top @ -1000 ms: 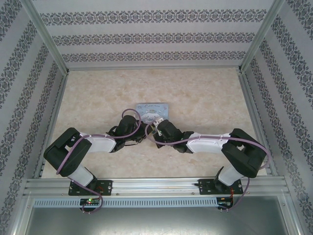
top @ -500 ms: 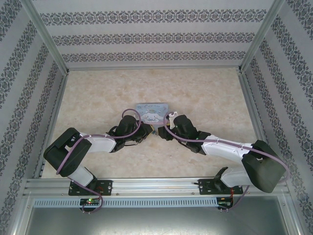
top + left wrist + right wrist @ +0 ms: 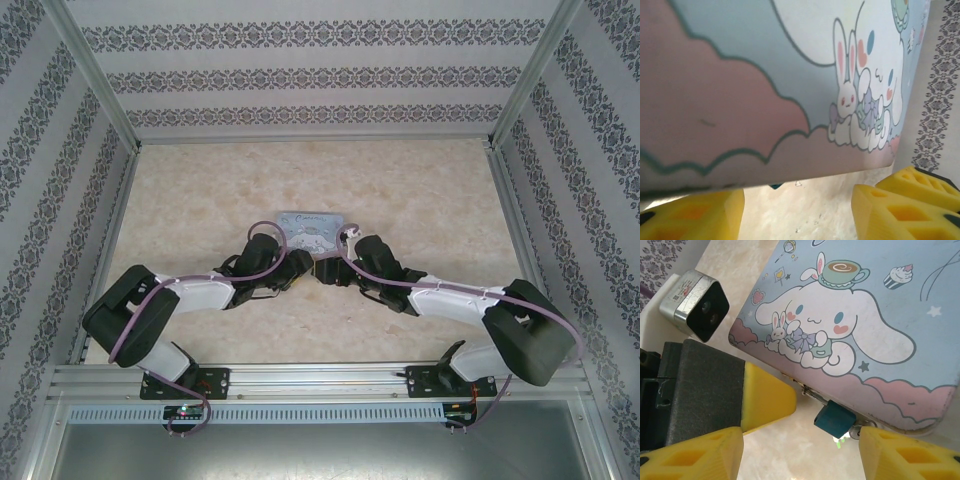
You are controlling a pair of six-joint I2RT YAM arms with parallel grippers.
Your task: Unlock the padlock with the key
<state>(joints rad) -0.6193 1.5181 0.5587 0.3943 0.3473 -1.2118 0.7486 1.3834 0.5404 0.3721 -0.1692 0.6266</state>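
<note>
The teal padlock hangs from the latch on the near edge of the cartoon-printed tin. A small silvery piece sticks out at its lower right; I cannot tell whether it is the key. My right gripper is open, its yellow fingers either side of and just below the padlock, not touching it. My left gripper is open too, close under the tin, with a teal sliver of the padlock peeking out. In the top view both grippers meet at the tin's near edge.
The left gripper's yellow finger and wrist camera sit close to the left of the padlock. The marble-patterned tabletop spreads around the tin, bounded by patterned walls and metal posts.
Both grippers have opened. The right arm has risen and its elbow swung right, with its gripper staying at the tin's edge. The left arm's elbow has edged slightly left.
</note>
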